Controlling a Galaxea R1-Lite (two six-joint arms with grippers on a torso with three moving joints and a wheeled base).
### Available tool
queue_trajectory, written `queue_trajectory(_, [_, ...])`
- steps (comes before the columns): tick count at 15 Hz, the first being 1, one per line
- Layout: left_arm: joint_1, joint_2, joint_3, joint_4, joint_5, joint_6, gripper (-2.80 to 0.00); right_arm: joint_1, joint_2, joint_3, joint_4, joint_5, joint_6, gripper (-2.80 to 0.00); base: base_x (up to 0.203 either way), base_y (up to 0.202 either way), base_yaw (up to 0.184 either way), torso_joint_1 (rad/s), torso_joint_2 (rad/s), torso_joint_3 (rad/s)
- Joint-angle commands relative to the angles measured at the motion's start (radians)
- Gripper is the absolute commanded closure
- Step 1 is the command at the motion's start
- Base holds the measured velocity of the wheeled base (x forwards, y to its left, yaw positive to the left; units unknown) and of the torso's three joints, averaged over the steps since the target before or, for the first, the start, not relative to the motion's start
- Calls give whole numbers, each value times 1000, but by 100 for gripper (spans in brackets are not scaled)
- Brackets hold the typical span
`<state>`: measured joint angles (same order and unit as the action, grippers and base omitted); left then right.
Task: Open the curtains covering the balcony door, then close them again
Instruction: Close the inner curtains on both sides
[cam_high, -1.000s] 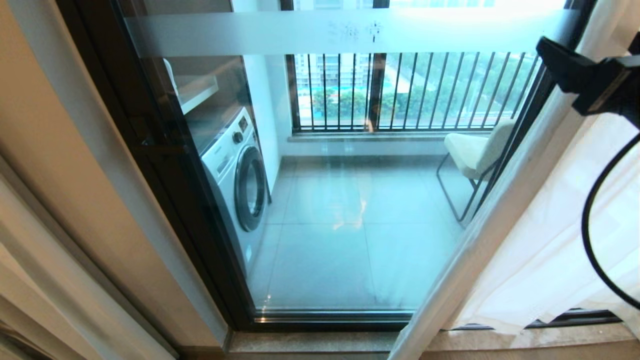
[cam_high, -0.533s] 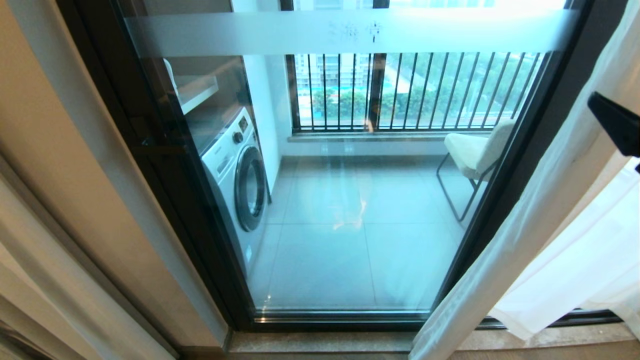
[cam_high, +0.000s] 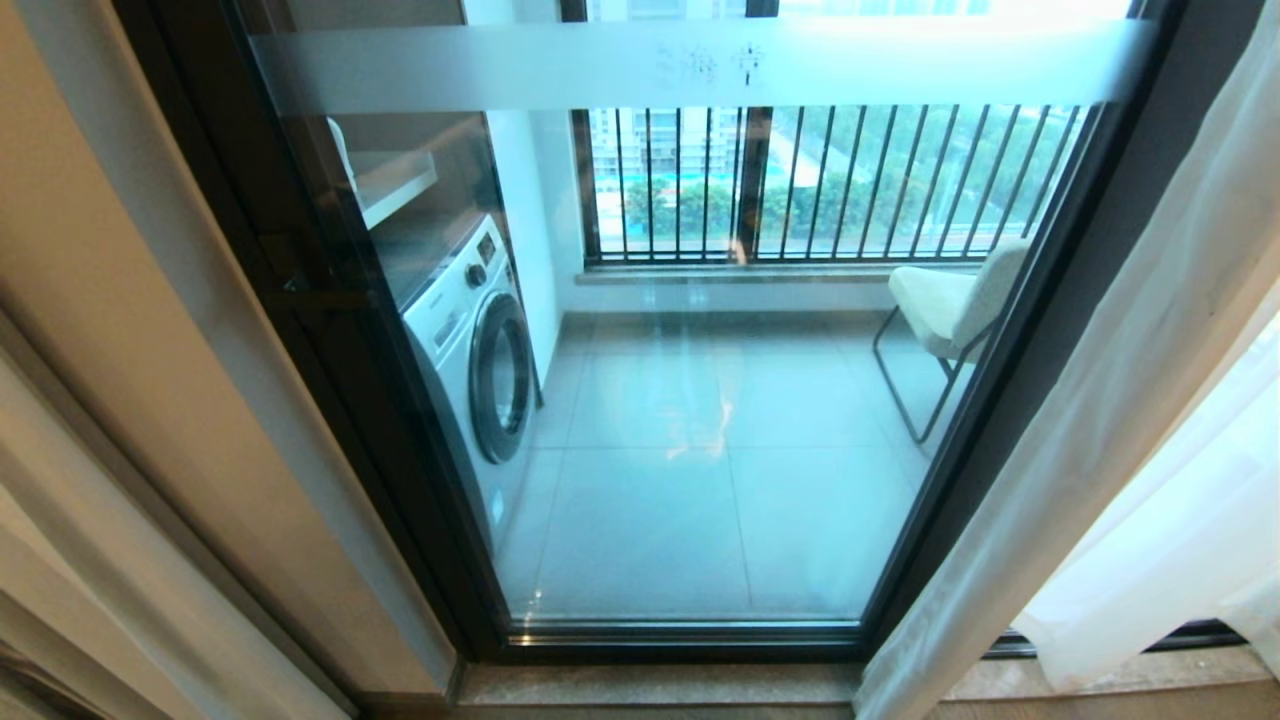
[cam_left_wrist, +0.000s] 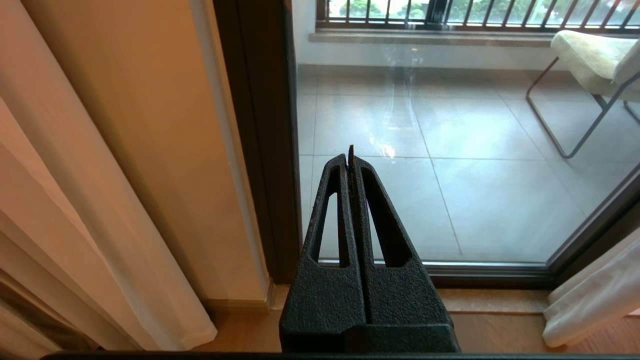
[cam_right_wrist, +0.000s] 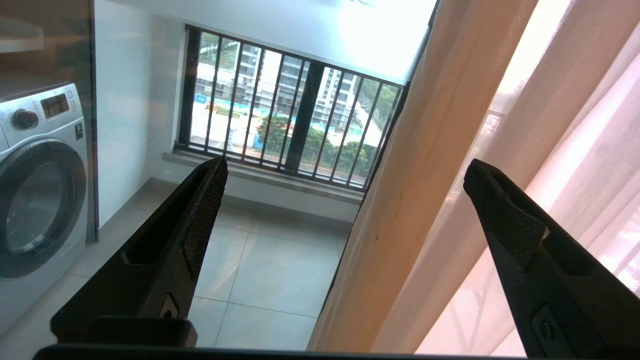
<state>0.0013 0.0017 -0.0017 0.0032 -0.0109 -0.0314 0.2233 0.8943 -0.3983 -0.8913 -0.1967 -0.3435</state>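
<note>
Since a second earlier, my right gripper had slipped out of the head view at the right edge, and the curtain (cam_high: 1090, 400) it had been beside had drawn further right, baring the dark frame of the balcony door (cam_high: 700, 400). From the head, the glass stood uncovered, with the washing machine (cam_high: 480, 350) and chair (cam_high: 950, 300) showing on the balcony beyond; the sheer fabric hung gathered at the right, its folds running floor to ceiling. Through the left wrist, the left gripper (cam_left_wrist: 350, 155) was pressed together on nothing, parked low before the door's left frame, well apart from the fabric. Through the right wrist, the right gripper (cam_right_wrist: 345, 175) was spread wide and empty, the curtain (cam_right_wrist: 425, 200) hanging upright between its fingers, nearer the far one. I judged the right arm the nearer for closing: pinch that vertical edge and carry it leftward across the glass.
</note>
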Motion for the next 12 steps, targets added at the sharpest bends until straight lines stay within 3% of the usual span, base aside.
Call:
queue_trajectory(1, [0, 0, 0, 0, 0, -1, 0, -12, -71, 41, -5, 5, -10, -280, 0, 0, 0, 0, 0, 0])
queue_trajectory(2, [0, 0, 0, 0, 0, -1, 0, -13, -96, 55, -5, 9, -10, -280, 0, 0, 0, 0, 0, 0])
queue_trajectory(3, [0, 0, 0, 0, 0, -1, 0, -14, -116, 62, -3, 11, -7, 0, 0, 0, 0, 0, 0, 0])
queue_trajectory(8, [0, 0, 0, 0, 0, -1, 0, -14, -288, 91, 181, 7, -4, 0, 0, 0, 0, 0, 0, 0])
queue_trajectory(12, [0, 0, 0, 0, 0, -1, 0, -52, -390, 231, 172, 11, -3, 0, 0, 0, 0, 0, 0, 0])
